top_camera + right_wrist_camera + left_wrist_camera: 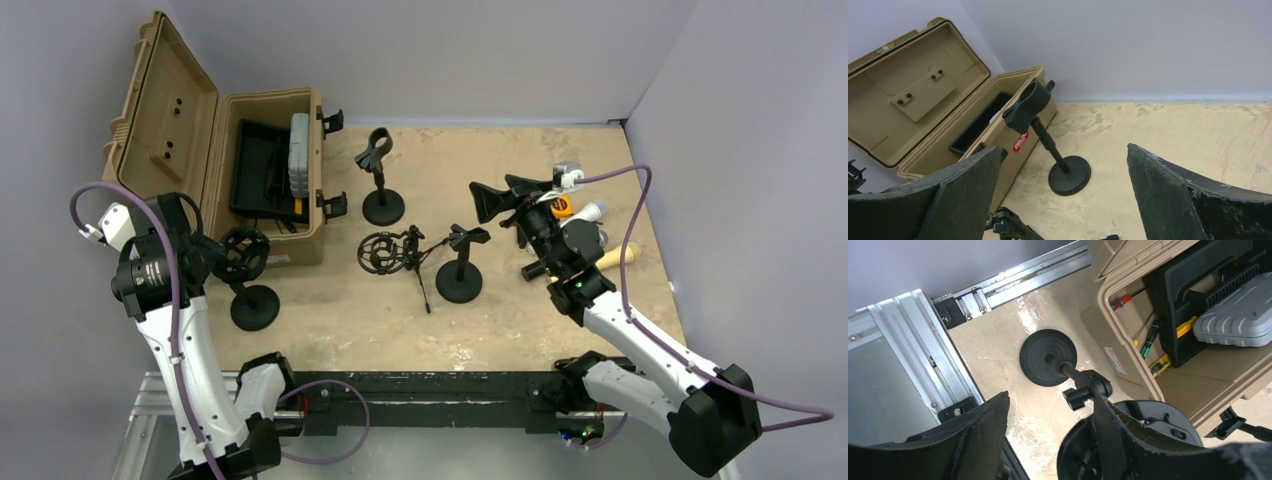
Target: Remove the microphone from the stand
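Three black desk stands and a small tripod stand on the table. A stand with a ring shock mount (243, 255) is at the left; my left gripper (215, 258) is open right beside it. In the left wrist view my gripper (1048, 440) is open, its right finger (1118, 440) against the shock mount (1153, 422), above the round base (1048, 357). My right gripper (500, 195) is open and empty, seen also in the right wrist view (1063, 200). A silver-headed microphone (592, 211) lies on the table at the right, partly hidden by my right arm. No stand shows a microphone in it.
An open tan case (270, 170) with a grey box (1238, 310) and tools stands at the back left. A clip stand (378, 150), also in the right wrist view (1028, 105), a tripod shock mount (385, 252) and another clip stand (466, 240) fill the middle.
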`<state>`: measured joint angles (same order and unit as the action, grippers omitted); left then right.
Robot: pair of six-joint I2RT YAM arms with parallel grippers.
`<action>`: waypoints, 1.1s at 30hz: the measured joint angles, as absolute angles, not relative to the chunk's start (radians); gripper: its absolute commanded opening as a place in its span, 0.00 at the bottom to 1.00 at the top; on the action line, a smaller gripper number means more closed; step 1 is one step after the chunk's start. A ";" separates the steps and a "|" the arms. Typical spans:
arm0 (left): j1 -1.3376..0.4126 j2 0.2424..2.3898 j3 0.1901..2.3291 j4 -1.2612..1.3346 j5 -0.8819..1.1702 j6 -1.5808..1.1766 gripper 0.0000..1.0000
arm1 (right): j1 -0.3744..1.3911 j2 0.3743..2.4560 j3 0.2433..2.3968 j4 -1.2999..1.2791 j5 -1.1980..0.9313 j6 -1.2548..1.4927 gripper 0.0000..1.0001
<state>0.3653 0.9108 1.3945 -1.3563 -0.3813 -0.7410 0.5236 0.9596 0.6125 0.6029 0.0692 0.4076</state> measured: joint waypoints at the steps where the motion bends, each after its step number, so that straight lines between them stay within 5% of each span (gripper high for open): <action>1: 0.366 0.908 1.401 -1.360 -0.381 -0.741 0.68 | 0.525 0.962 0.612 0.604 0.070 0.408 0.95; 7: 0.366 0.927 1.466 -1.388 -0.379 -0.773 0.72 | 0.544 0.963 0.612 0.606 0.087 0.407 0.95; 16: 0.366 0.980 1.483 -1.456 -0.446 -0.855 0.95 | 0.551 1.067 0.613 0.591 0.090 0.389 0.95; 21: 0.366 0.923 1.457 -1.425 -0.459 -0.853 0.96 | 0.551 1.121 0.631 0.525 0.087 0.385 0.95; 24: 0.366 0.905 1.456 -1.417 -0.466 -0.855 0.91 | 0.551 1.142 0.691 0.464 0.085 0.387 0.95; 33: 0.366 0.974 1.439 -1.388 -0.455 -0.879 0.38 | 0.551 1.240 0.944 0.335 0.062 0.452 0.95</action>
